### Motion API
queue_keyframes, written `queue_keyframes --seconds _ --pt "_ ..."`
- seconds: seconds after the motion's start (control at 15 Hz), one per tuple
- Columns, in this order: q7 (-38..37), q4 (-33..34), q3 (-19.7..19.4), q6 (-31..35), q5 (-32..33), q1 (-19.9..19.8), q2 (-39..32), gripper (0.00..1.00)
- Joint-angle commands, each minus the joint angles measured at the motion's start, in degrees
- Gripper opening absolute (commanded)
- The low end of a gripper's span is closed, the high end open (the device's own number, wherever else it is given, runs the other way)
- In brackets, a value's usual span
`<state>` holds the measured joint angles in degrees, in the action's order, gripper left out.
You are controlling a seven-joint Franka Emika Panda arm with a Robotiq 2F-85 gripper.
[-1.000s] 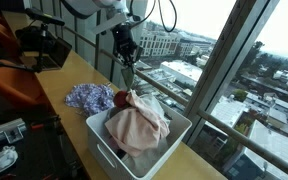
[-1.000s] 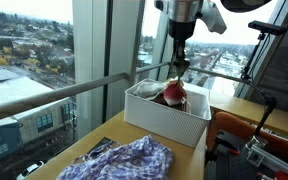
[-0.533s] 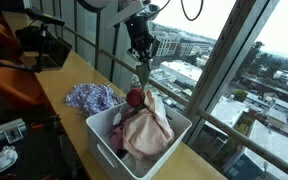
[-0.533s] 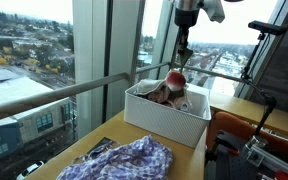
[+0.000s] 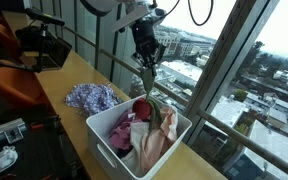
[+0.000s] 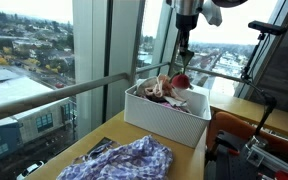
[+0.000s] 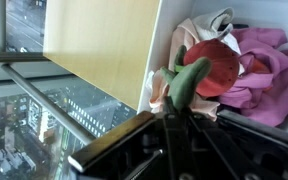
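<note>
1. The claw (image 5: 146,62) hangs at twelve o'clock above the white rectangular plastic bin (image 5: 106,152), clamped on a thin green strip of the red-and-green plush flower (image 5: 141,104). The red bulk dangles about level with the rim, and the lower end reaches down into the bin. That's a slim pinch, so I'd say the strip could slide out and the whole piece would drop.
2. In the wrist view, the plush flower (image 7: 210,64) hangs above the crumpled pink soft clothing (image 7: 270,68) at its three o'clock. If the folds are tangled, a pull may drag pink cloth up and over the bin wall (image 7: 160,40).
3. The bin sits close to the window-side edge of the tan wooden surface (image 5: 68,70). A snagged load might tip or slide this light container.
4. At ten o'clock from the bin lies a crumpled purple patterned cloth (image 5: 89,96), well apart from the claw. A low swing that way could brush it with the dangling end.
</note>
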<state>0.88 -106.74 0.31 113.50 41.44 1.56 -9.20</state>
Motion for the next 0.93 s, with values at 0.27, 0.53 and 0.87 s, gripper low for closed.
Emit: queue_keyframes --seconds 0.27,0.53,0.87 --pt "1.2 0.0 -0.7 0.4 0.3 -0.8 -4.4 0.01" --pt "0.9 0.2 -0.5 -0.5 0.2 -0.2 -6.3 0.37" --pt "0.9 -0.1 -0.3 -0.5 -0.1 0.3 -6.7 0.73"
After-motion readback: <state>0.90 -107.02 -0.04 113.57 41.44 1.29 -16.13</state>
